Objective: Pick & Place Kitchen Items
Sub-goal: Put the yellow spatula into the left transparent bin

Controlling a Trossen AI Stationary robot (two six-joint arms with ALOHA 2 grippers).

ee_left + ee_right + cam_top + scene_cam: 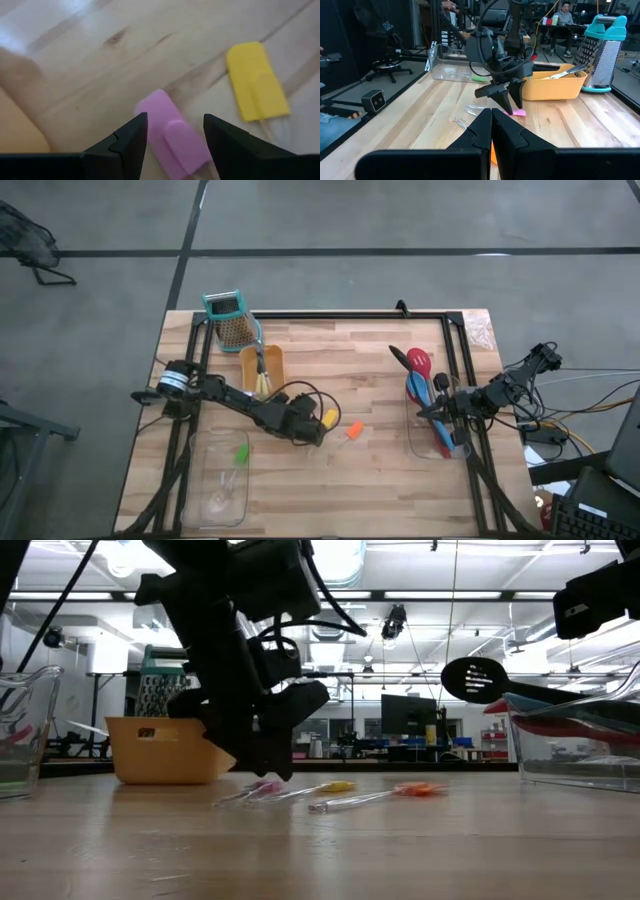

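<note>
Pink-tipped tool (175,135) between open left jaws

Your right claw (491,131) hides most of the orange-tipped tool (493,152); the pink-tipped tool (175,135) runs off the left wrist view's frame.

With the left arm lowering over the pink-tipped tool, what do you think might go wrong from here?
1. The left pincer is open astride the pink-tipped tool. Its flat tip lies low on the table, so the fingers may scrape wood or slip off.
2. The yellow-tipped tool lies close beside it and could get nudged.
3. The right pincer is shut, waiting over the clear tray; little risk there.
</note>
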